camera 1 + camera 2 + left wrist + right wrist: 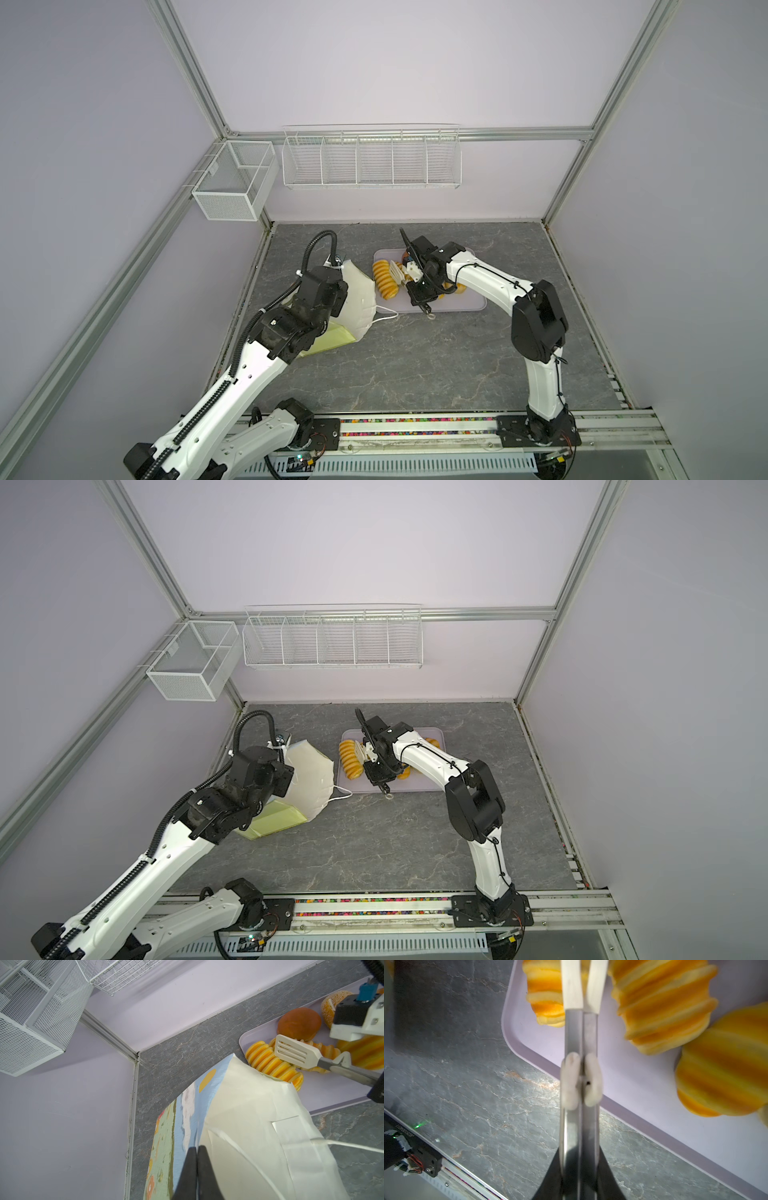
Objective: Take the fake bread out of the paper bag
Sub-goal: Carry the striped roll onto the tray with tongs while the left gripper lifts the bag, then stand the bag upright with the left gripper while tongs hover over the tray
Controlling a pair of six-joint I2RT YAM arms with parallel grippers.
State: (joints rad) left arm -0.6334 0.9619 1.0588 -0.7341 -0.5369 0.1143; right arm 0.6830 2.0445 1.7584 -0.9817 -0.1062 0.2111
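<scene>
While the grey marbled table (415,353) sits between lilac walls (374,62), the paper bag (357,299) lies left-to-right, mouth facing right.
The closed left gripper (197,1151) pinches its wall; the right gripper (579,1157) clamps shut tongs (571,1032) by the fake bread (384,278).

On table (415,365), left of centre: paper bag (357,299), tilted, mouth toward right. Just right of bag mouth, slightly farther: tray (469,304). On tray: fake bread (384,280), long loaf at left end nearest bag. Above tray's left part: tongs (397,274). On far wall: wire rack (370,162); left of it, in corner: mesh basket (232,183).
</scene>
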